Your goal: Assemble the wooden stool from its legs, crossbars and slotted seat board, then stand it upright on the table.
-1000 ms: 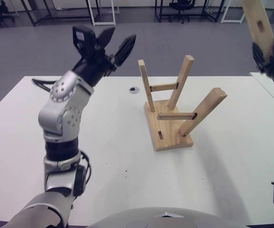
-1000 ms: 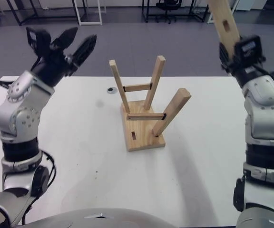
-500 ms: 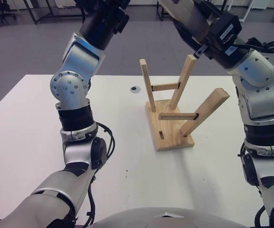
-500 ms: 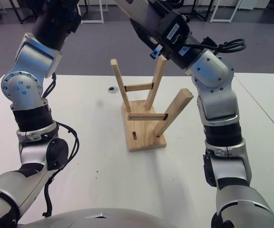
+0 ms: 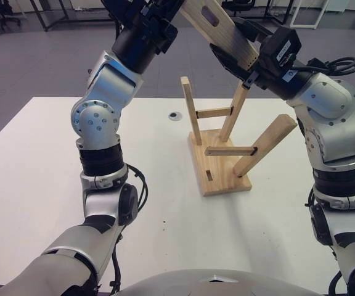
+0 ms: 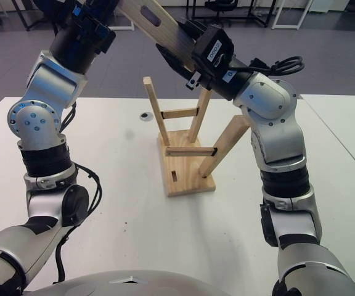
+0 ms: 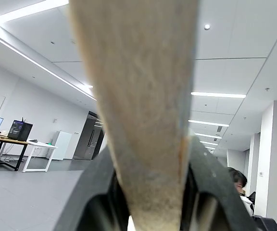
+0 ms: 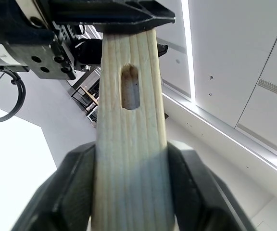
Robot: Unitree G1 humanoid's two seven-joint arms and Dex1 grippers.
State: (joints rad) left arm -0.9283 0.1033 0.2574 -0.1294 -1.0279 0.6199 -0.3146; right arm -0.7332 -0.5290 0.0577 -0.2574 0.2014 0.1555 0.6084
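Both pincers are clamped on the loose leg (image 5: 217,28), which is held high over the table (image 5: 36,160). The left pincer (image 5: 165,15) is closed on the upper end and the right pincer (image 5: 233,44) on the lower end, with the wood filling both gaps.

The stool is part-built and upside down: seat board (image 5: 227,184) flat on the table, three legs up, two crossbars (image 5: 212,113) in place. The right-hand leg (image 5: 264,145) leans well outward. One slot in the board (image 5: 208,176) is still free.

This looks like a two-handed regrip before seating the last leg. To do it well:
- Let go with one pincer only once the other holds firm; the leg is long and will lever in a light grip.
- Turn the mortise (image 8: 130,86) toward the crossbar it has to take.
- Bring the leg in along the slot axis, not at the present slant.
- The leaning leg probably needs straightening first, or the crossbar won't line up.

The eye views give the stool, the free slot and the leg's slant. The right wrist view gives the mortise face square on, pads (image 8: 76,187) hugging both edges. The left wrist view shows the leg narrow-side on between its fingers (image 7: 88,192), with no mortise visible.
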